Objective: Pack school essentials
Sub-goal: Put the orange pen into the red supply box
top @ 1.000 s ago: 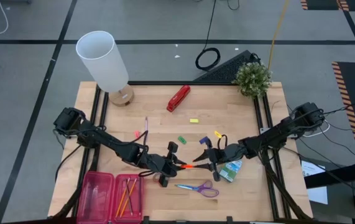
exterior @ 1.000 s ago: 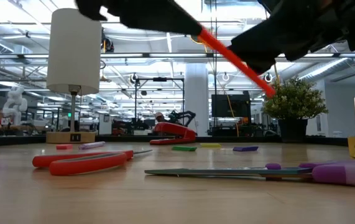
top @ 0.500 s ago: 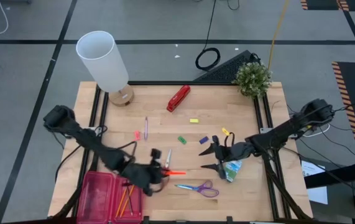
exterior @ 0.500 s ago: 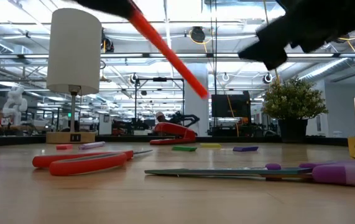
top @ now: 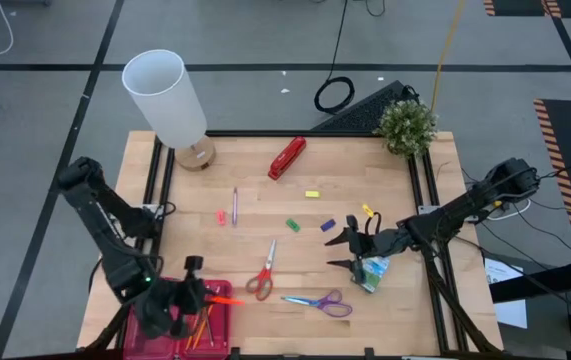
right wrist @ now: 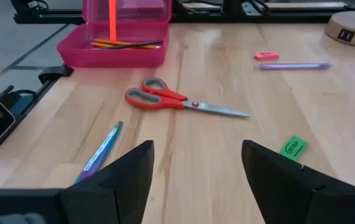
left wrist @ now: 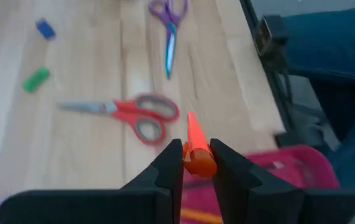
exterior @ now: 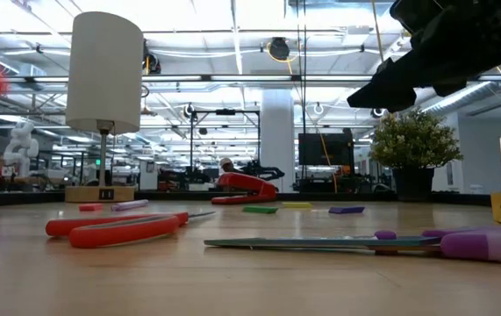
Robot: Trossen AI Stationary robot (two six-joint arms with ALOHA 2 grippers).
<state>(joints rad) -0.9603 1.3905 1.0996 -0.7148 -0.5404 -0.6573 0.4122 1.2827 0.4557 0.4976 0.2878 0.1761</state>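
My left gripper (top: 205, 297) hangs over the pink box (top: 161, 300) at the table's near left corner, shut on an orange pencil (left wrist: 194, 140). More pencils (right wrist: 122, 43) lie in the box. Red-handled scissors (top: 262, 275) and purple-handled scissors (top: 317, 302) lie flat on the table right of the box. My right gripper (top: 337, 252) stands open at the right, just left of the green-yellow crayon box (top: 373, 270), with nothing between its fingers. Small erasers (top: 292, 225) and a thin purple pen (top: 234, 205) lie mid-table. My left gripper pinches the orange pencil near its upper end (left wrist: 197, 163) between its two fingers. The pencil is lifted clear and slants down toward the table's right, its free end (right wrist: 112, 28) just past the pink box's right rim.
A white lamp (top: 165, 97) stands at the far left, a red stapler (top: 287, 157) at the far middle and a potted plant (top: 407, 125) at the far right corner. Bare wood lies between the scissors and the near edge.
My left gripper has carried the orange pencil from the table's middle toward the near left corner and now holds it over the pink box. My right gripper has drawn back a little toward the table's right edge.
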